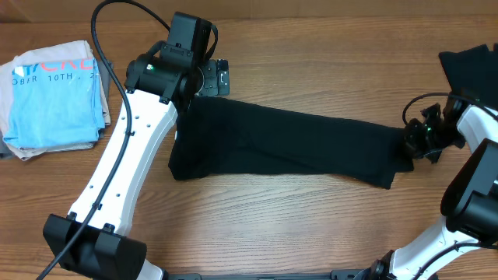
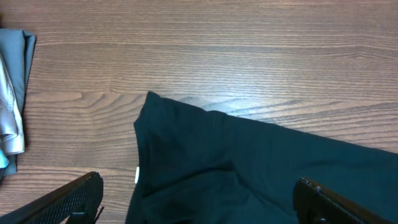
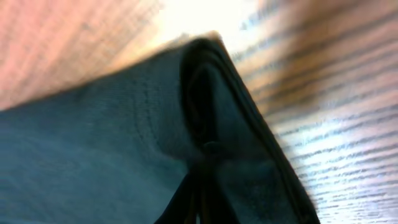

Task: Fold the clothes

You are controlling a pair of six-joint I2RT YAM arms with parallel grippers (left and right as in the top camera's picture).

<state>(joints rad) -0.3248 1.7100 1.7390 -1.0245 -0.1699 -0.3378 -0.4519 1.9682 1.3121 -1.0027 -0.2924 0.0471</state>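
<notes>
The black T-shirt [image 1: 280,144] lies folded into a long strip across the table's middle. My left gripper [image 1: 212,79] hovers open over the strip's far left corner. In the left wrist view its fingers [image 2: 68,199] stand wide apart, with the black T-shirt [image 2: 261,168] below and between them, untouched. My right gripper [image 1: 412,144] is shut on the strip's right end. The right wrist view shows the black T-shirt [image 3: 124,124] bunched into a fold where the right gripper [image 3: 199,202] pinches it.
A folded light-blue T-shirt with lettering [image 1: 54,93] sits at the far left, and its edge [image 2: 12,93] shows in the left wrist view. Another black garment [image 1: 471,66] lies at the back right corner. Bare wood shows in front of the strip.
</notes>
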